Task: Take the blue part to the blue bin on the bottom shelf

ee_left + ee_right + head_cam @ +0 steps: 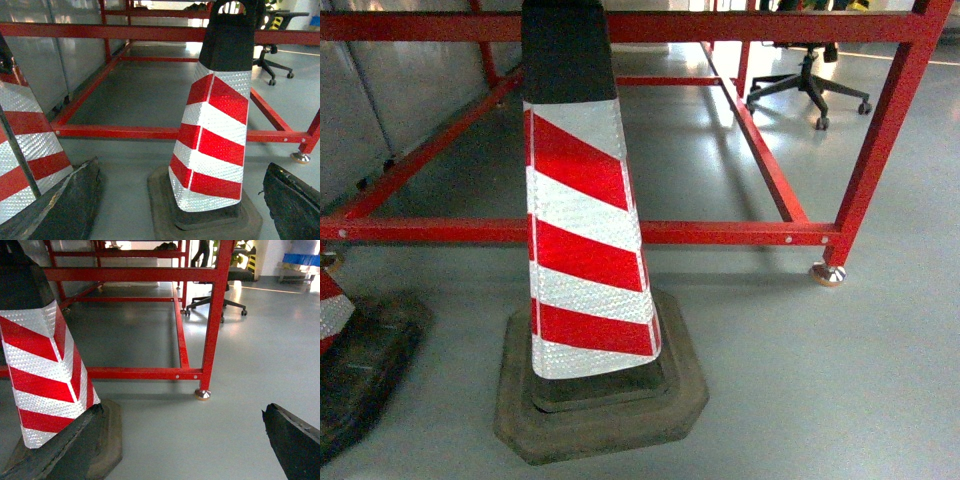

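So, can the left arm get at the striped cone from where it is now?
Probably yes: the striped cone stands straight ahead of the left gripper, whose jaws are wide open, and only bare floor lies between them. How far it is, I cannot tell.

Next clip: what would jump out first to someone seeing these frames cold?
A red-and-white striped traffic cone on a dark rubber base fills the middle of the head view, standing on grey floor right in front of a red-painted frame. A second cone shows at the left edge of the left wrist view, and an office chair stands beyond the frame at upper right. No blue part, blue bin or steel shelf is clearly visible.
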### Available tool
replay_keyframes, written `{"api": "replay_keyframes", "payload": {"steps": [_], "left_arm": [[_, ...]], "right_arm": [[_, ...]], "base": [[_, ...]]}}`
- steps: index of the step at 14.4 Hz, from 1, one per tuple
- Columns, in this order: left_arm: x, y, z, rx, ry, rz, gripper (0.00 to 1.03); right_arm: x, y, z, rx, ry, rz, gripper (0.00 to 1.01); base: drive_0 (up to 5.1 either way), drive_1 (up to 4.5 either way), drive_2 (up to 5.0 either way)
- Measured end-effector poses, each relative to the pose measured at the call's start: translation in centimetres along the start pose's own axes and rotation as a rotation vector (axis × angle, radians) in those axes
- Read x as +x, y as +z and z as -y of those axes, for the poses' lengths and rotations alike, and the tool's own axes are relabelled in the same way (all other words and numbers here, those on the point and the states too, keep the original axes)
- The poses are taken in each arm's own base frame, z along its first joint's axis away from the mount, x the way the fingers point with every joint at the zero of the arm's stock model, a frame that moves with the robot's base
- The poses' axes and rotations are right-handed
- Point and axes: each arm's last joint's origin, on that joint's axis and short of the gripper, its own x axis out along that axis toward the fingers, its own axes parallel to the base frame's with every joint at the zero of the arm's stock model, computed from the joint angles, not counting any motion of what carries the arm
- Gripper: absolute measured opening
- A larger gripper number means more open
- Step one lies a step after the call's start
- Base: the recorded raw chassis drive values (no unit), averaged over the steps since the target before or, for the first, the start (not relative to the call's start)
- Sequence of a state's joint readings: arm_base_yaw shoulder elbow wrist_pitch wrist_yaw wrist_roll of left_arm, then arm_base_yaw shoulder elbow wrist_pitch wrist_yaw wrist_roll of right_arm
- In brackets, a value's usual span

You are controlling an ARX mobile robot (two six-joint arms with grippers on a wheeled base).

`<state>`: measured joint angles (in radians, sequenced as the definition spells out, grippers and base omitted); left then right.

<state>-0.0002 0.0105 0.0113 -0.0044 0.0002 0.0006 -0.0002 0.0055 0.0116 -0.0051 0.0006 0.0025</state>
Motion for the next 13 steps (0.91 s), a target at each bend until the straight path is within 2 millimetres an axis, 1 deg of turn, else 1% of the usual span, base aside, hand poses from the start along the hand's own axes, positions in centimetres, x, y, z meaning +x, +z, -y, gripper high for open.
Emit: {"api": "replay_keyframes", "payload": {"steps": [13], "left_arm": [[0.00,0.00,0.00,0.000,0.000,0.000,0.98]], "right_arm": [[0.00,0.00,0.00,0.000,0.000,0.000,0.98]], "base": [[0.0,0.00,0.0]]}}
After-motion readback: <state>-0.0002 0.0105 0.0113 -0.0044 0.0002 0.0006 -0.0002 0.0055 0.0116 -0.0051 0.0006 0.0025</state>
